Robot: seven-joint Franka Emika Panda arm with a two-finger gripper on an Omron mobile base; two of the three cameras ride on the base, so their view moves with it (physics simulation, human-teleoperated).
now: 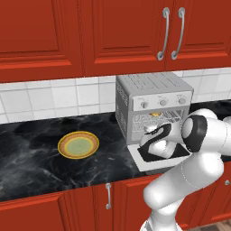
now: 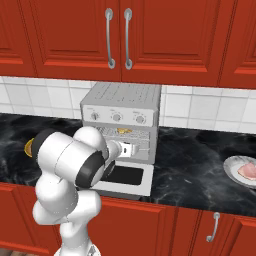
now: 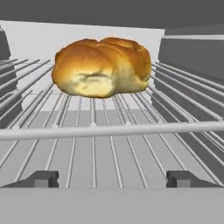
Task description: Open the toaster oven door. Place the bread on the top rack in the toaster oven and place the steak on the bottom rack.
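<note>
The silver toaster oven (image 1: 153, 90) (image 2: 125, 97) stands on the black counter with its door (image 1: 137, 159) (image 2: 145, 184) dropped flat. The golden-brown bread (image 3: 103, 65) (image 1: 155, 114) (image 2: 125, 131) lies on the top rack (image 3: 109, 130), towards the back. Wires of the bottom rack (image 3: 92, 164) show beneath it. My gripper (image 3: 112, 179) (image 1: 151, 131) (image 2: 135, 148) is open and holds nothing; it hovers over the door at the cavity's mouth, short of the bread. The pinkish steak (image 2: 247, 171) rests on a round white-grey plate (image 2: 231, 167) far to the right.
A yellow-rimmed, green-centred plate (image 1: 78, 145) (image 2: 29, 147) lies on the counter left of the oven. Red wall cabinets (image 1: 135, 31) hang above and red base cabinets (image 1: 108, 198) run below the counter edge. Dark cavity walls (image 3: 192, 57) close in on both sides of the hand.
</note>
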